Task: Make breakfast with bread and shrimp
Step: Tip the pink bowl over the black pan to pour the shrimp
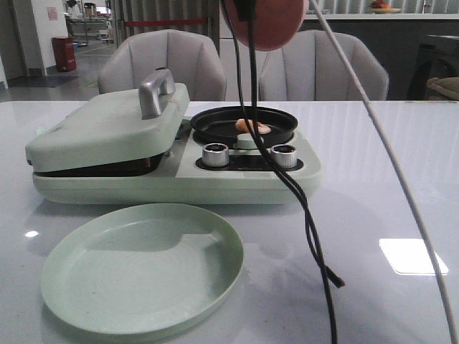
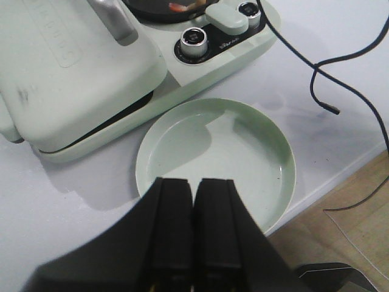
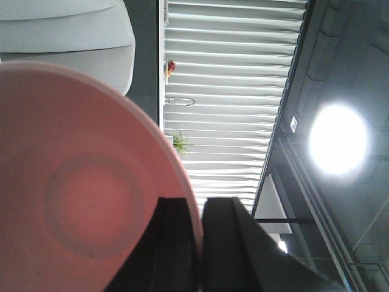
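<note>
1. Facing the front view, a pale green breakfast appliance [image 1: 172, 154] stood on the white worktop [image 1: 373, 179] at mid-frame, its hinged lid [image 1: 107, 129] lowered on the left; no bread was visible.
2. The shrimp [image 1: 252, 127], orange-pink, lay in the black round pan [image 1: 244, 123] on the appliance's right half, behind two metal knobs [image 1: 215, 154].
3. An empty pale green plate [image 1: 143, 269] sat on the worktop in the lower left of the frame, just in front of the appliance.
4. The left gripper [image 2: 194, 201] hung above that plate's near rim, fingers pressed together, holding nothing.
5. The right gripper [image 3: 199, 219] was clamped on the rim of a pink plate [image 3: 79, 194], held raised at the top centre of the front view, above the pan.
6. Black cable [image 1: 308, 222] and white cable [image 1: 401, 179] hung across the right of the frame.
</note>
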